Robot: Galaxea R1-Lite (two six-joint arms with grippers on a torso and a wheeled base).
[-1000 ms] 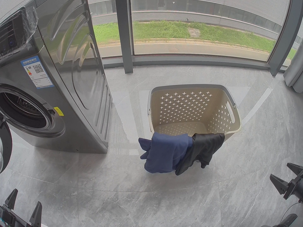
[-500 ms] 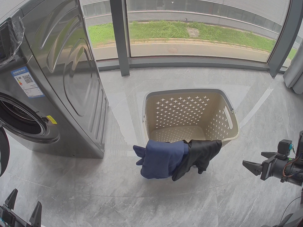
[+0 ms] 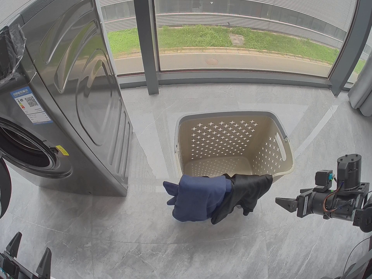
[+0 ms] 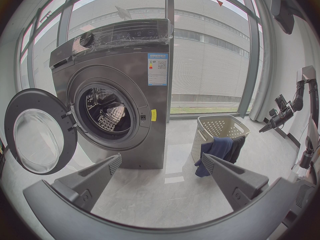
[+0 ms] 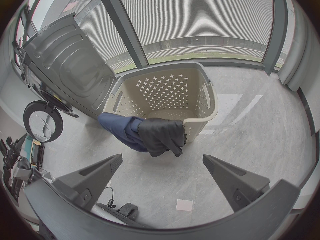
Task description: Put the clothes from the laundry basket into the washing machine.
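A beige laundry basket (image 3: pixel 224 136) with a grey rim stands on the floor to the right of the grey washing machine (image 3: pixel 77 97). A blue garment (image 3: pixel 197 198) and a black garment (image 3: pixel 244 192) hang over the basket's near rim. My right gripper (image 3: pixel 286 204) hovers open, a short way right of the black garment (image 5: pixel 161 135), with nothing between its fingers. My left gripper (image 3: pixel 30 248) stays low at the near left, open and empty. In the left wrist view the machine's round door (image 4: pixel 36 130) is swung open and the drum (image 4: pixel 106 112) shows.
A window wall with a grey pillar (image 3: pixel 145 39) runs behind the basket, and a curtain (image 3: pixel 362 90) hangs at the far right. Bare grey floor surrounds the basket. A small white square (image 5: pixel 184 204) lies on the floor near the right gripper.
The head camera shifted a little. My right arm came down and moved left from the picture's right edge toward the black garment. The left gripper and the clothes kept still.
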